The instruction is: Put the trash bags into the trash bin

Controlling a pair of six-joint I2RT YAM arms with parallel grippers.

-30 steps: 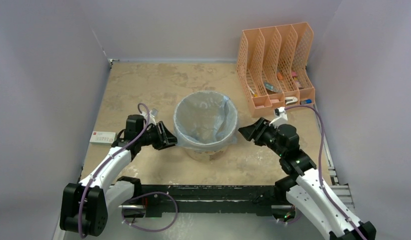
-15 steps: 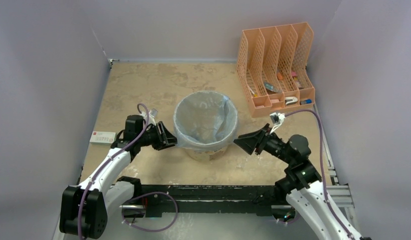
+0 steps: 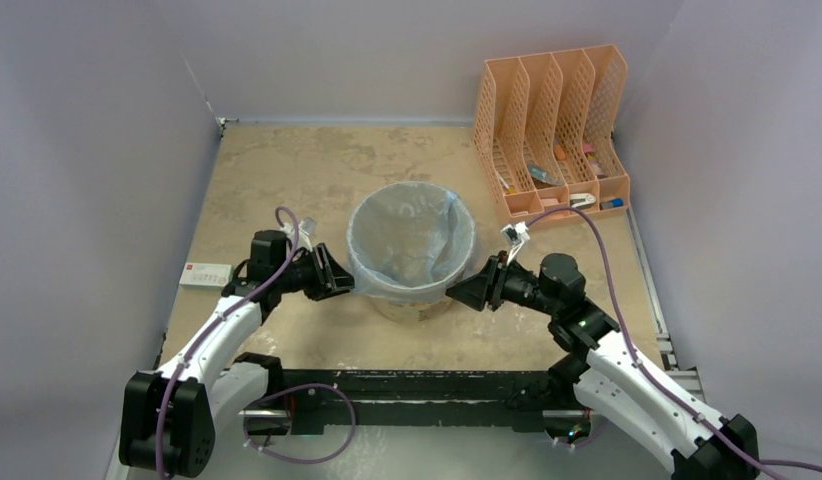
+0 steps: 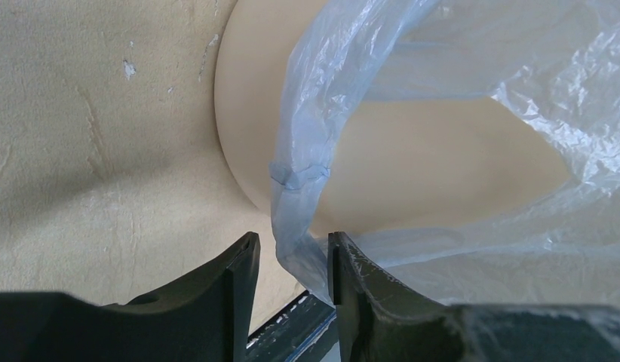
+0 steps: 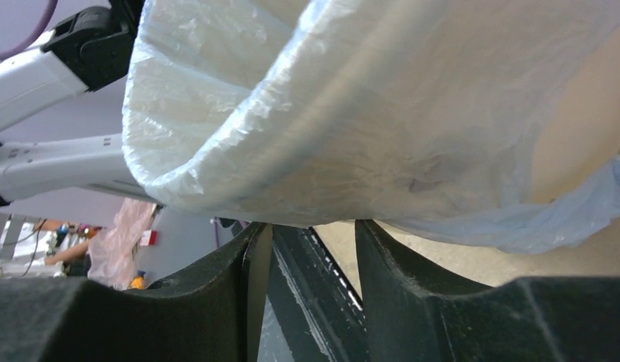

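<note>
Lining round cream plastic bin, crinkly translucent pale-blue bag

On a beige, marbled counter: orange mesh file organizer, four upright slots, standing at the far right corner. Small bits in its low front trays, bluish, pink and white, too small to name. Flat white box with a red mark, lying at the left edge.

Free table behind trash bin; organizer far right.
</note>
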